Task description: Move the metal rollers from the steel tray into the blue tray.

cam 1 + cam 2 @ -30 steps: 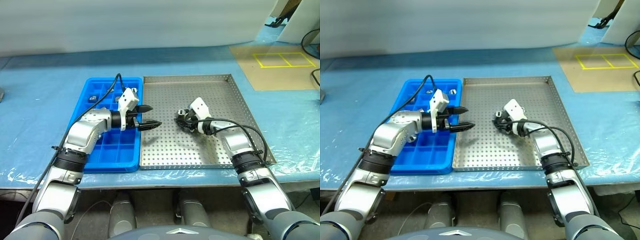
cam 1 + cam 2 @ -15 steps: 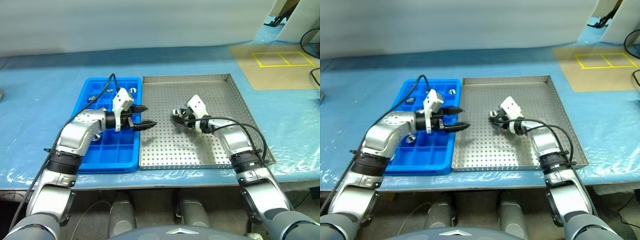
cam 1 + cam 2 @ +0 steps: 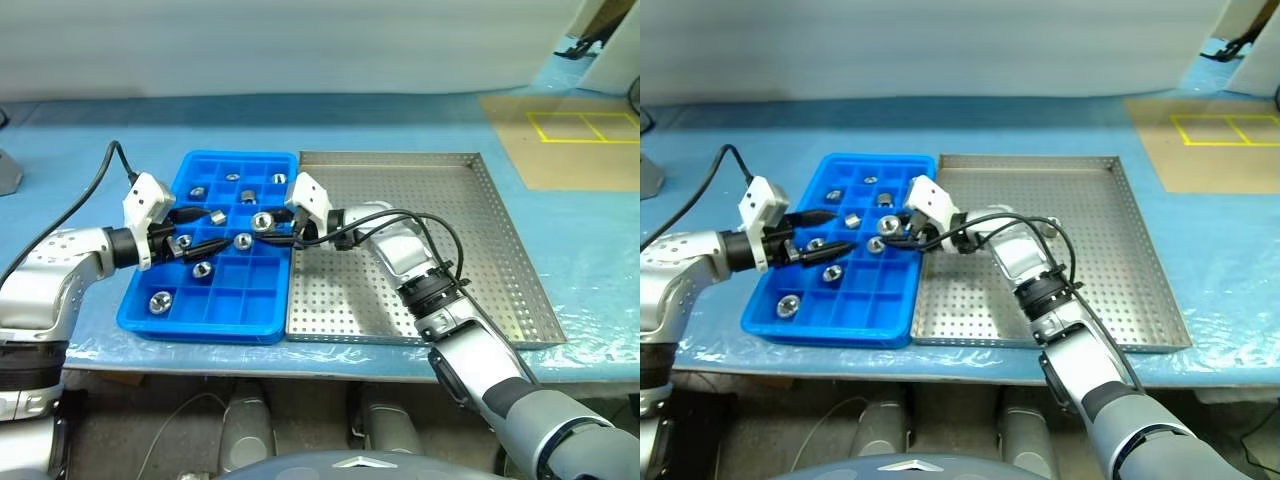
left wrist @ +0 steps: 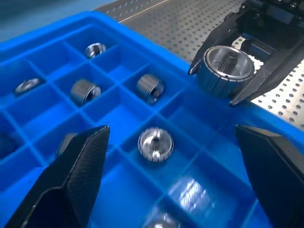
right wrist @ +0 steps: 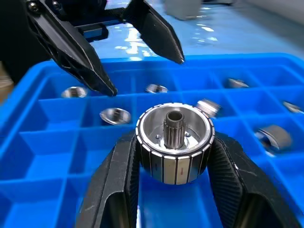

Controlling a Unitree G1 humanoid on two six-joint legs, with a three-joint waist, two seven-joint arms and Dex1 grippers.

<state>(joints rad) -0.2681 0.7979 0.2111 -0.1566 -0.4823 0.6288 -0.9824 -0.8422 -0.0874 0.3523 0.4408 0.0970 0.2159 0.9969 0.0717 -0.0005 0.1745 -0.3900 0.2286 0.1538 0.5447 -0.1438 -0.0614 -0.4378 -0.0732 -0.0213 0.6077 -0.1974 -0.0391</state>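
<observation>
The blue tray (image 3: 262,301) lies left of the steel tray (image 3: 455,232), their rims side by side. Several metal rollers sit singly in its compartments, such as one (image 4: 155,143) and another (image 3: 158,300). My right gripper (image 3: 262,224) reaches in from the steel tray side and hovers over the blue tray's right columns, shut on a ribbed silver roller (image 5: 174,140) with its centre hole facing up. My left gripper (image 3: 830,232) hangs open over the blue tray's left half, pointing toward the right gripper, with nothing between its fingers (image 4: 71,175).
Both trays rest on a table under a blue cover (image 3: 90,140). A brown board with yellow tape squares (image 3: 585,127) lies at the far right. A black cable (image 3: 105,165) trails from my left wrist. The table's front edge runs just below the trays.
My right gripper closed on a roller in the steel tray and carried it left and up over the blue tray. My left gripper, still open, drew back left across the blue tray. The camera shifted.
</observation>
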